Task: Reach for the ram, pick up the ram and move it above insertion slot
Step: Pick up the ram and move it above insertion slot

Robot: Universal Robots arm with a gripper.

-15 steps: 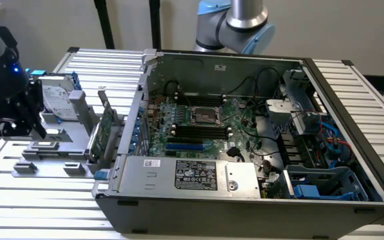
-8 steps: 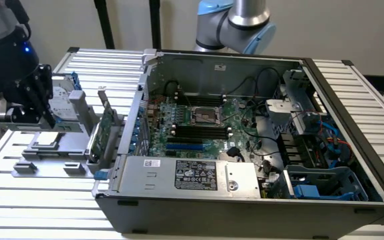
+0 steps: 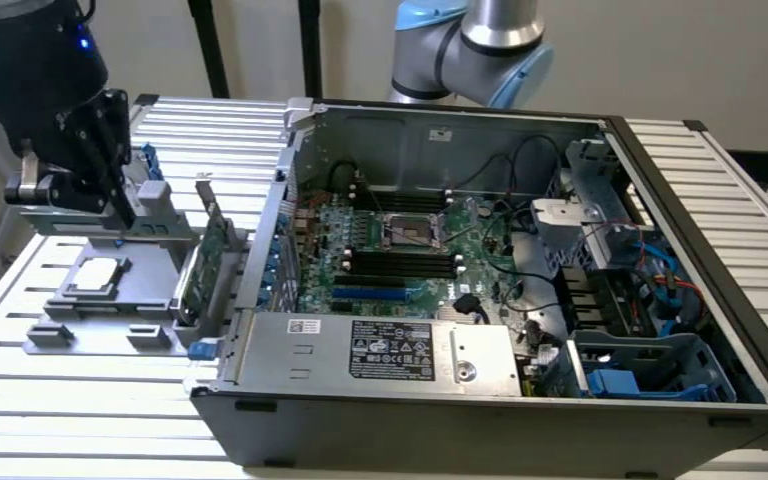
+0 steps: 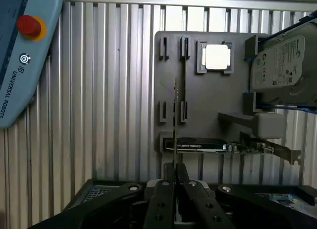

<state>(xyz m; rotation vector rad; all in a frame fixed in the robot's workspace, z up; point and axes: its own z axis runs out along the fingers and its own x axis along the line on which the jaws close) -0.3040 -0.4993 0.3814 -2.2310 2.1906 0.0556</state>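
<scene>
Pincer (image 4: pixel 174 182) fingers come together at the lower middle of the wrist frame, almost closed, with the thin edge of the ram (image 4: pixel 175 122) running straight up from between them. The fingertips sit against the stick on both sides, so it looks pinched, though how firmly cannot be told. Seen edge-on, the ram crosses the grey fixture plate (image 4: pixel 198 115) between its small slotted posts.

In the exterior view the dark wrist housing (image 3: pixel 37 90) fills the upper left of the frame, pointing down over the grey fixture at the left of the ribbed metal counter (image 3: pixel 91 400). The ram itself is too hidden there to pick out.

On the fixture also lie a square silver processor (image 4: pixel 217 56), a green expansion card (image 4: pixel 218 146) standing on edge, and a silver hard drive (image 4: pixel 285 65). The open computer case (image 3: pixel 491 270) occupies the middle and right of the exterior frame, motherboard exposed, well apart from the pincer.
</scene>
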